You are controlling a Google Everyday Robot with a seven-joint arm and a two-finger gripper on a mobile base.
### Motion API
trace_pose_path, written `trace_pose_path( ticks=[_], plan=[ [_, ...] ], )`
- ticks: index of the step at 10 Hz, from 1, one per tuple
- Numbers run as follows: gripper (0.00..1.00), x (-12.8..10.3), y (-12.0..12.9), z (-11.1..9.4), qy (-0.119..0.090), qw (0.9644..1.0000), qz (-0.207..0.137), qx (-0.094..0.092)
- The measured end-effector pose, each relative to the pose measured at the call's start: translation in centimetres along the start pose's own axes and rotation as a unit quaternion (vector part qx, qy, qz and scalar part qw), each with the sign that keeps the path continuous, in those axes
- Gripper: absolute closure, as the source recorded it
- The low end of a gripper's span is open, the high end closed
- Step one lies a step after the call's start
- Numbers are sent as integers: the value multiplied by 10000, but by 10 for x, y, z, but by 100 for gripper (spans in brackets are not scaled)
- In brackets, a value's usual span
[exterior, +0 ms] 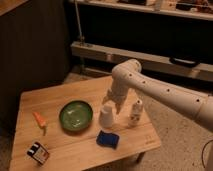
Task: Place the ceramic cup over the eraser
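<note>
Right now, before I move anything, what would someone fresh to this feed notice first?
The white arm reaches in from the right, with its claw hanging just above the white cup near the middle of the wooden table. A green bowl stands just left of the cup. The striped eraser lies far off at the table's front left corner.

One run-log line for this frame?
hand: over plain white ceramic cup, contact unclear | cup: standing on wooden table, beside green bowl | small black-white-red eraser block: table's near-left corner, uncovered
</note>
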Motion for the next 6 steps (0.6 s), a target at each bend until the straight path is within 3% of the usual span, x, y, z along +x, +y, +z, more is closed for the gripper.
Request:
trace_pose_path(
  ticks=[6],
  plan=[
    [40,-15,-27,11,-90,9999,-101,23]
  ],
)
